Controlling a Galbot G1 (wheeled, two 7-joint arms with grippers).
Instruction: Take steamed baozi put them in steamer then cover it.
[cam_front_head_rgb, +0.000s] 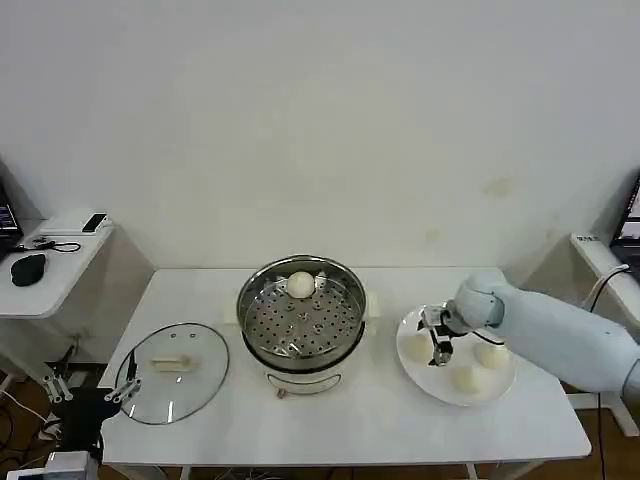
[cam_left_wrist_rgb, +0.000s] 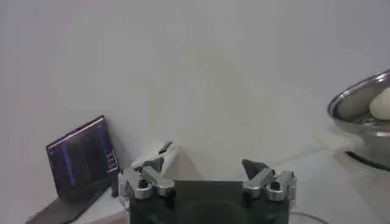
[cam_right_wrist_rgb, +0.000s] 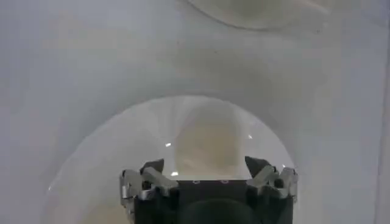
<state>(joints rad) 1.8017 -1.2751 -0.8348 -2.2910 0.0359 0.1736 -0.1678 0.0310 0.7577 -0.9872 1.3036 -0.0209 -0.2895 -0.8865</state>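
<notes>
Right pincer (cam_front_head_rgb: 438, 352) spread over smooth round baozi (cam_front_head_rgb: 415, 347) (seemingly untouched).

R arm reaches over the plate (cam_front_head_rgb: 500, 392), end effector (cam_front_head_rgb: 440, 350) open. L end effector (cam_front_head_rgb: 85, 392) open, waits by table (cam_front_head_rgb: 380, 420) corner.

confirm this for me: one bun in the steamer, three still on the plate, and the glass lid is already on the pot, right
Not quite. The head view shows the glass lid lying on the table left of the steamer, not on it. One bun is inside and three remain on the plate.
</notes>
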